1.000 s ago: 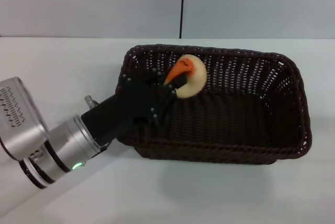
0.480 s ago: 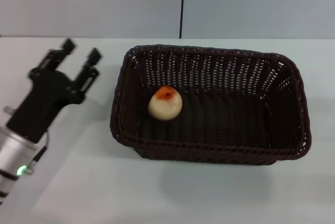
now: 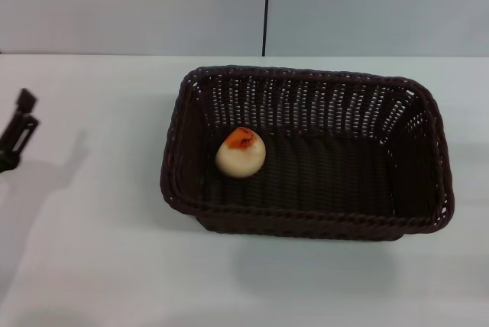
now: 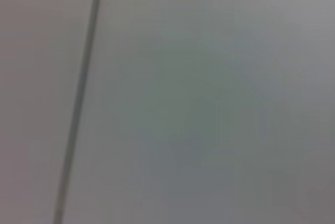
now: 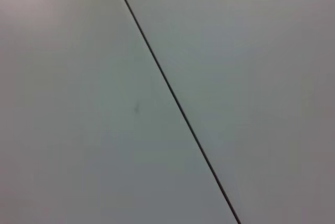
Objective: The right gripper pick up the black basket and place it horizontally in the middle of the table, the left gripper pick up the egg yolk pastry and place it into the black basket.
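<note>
One small round pale cream egg yolk pastry (image 3: 241, 152) with an orange-red patch on top sits inside the large rectangular dark brown-black woven wicker basket (image 3: 428, 159), on the basket floor toward its left end, close to the left wall and roughly midway between near and far walls. The black basket rests flat on the white table (image 3: 99, 266), long side running left to right, about mid-table. The all-black left gripper (image 3: 17, 130) shows only as a sliver at the far left edge of the head view, well apart from the basket and pastry, with bare tabletop between; its shadow falls on the table just right of it. Its fingers are spread wide, though little of it shows. Nothing is gripped in the part that shows. The pastry lies to the right of this gripper, not touching it. The right gripper is out of view in all pictures. Both wrist views show only a plain pale grey surface crossed by one thin dark line (image 5: 172, 96).
</note>
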